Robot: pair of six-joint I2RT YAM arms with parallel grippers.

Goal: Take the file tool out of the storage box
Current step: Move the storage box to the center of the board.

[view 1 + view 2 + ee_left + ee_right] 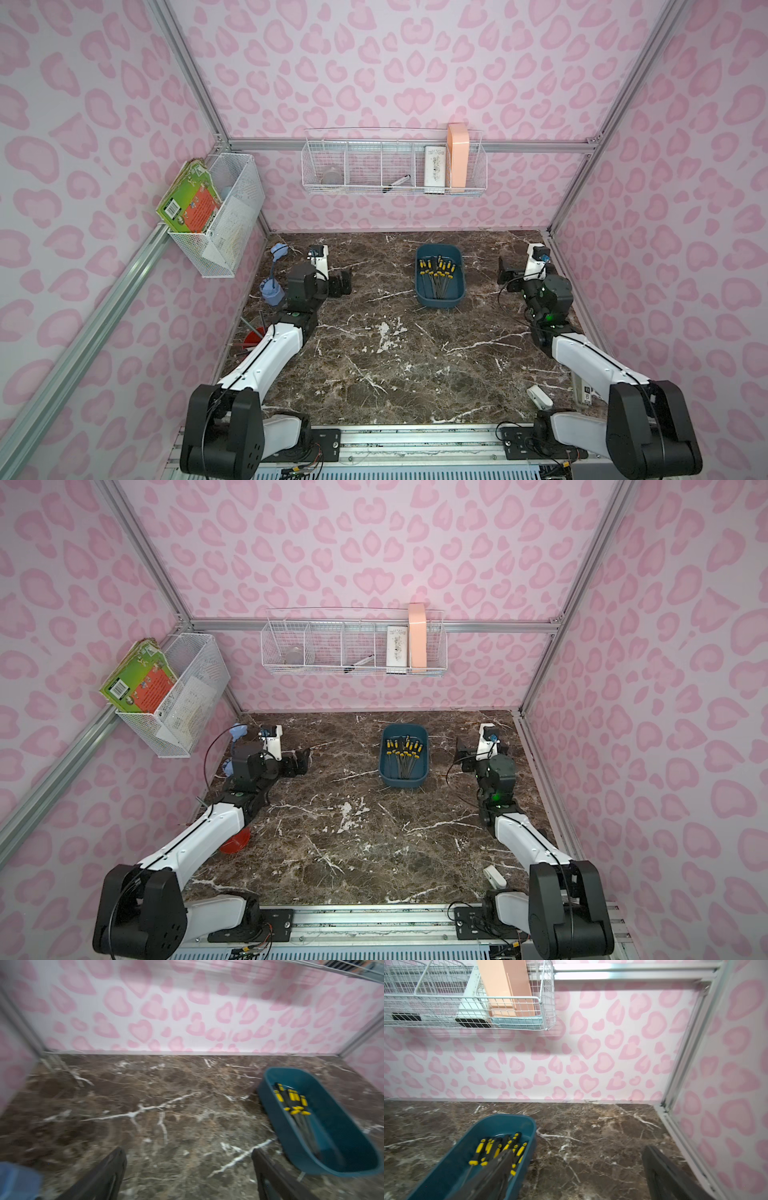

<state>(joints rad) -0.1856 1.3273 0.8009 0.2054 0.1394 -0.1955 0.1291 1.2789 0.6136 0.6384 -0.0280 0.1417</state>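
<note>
Your left gripper (pixel 187 1150) and right gripper (pixel 578 1149) flank the storage box (pixel 439 302), jaws apart, empty, ready to reach in. Its file tools (pixel 437 272) lie bundled, so single one out.

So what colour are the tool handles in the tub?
Black and yellow handles, clearest in the right wrist view.

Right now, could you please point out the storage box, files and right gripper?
storage box (pixel 440 303): a top view, near wall.
files (pixel 436 268): a top view, handles.
right gripper (pixel 578 1150): right wrist view, between fingertips.
</note>
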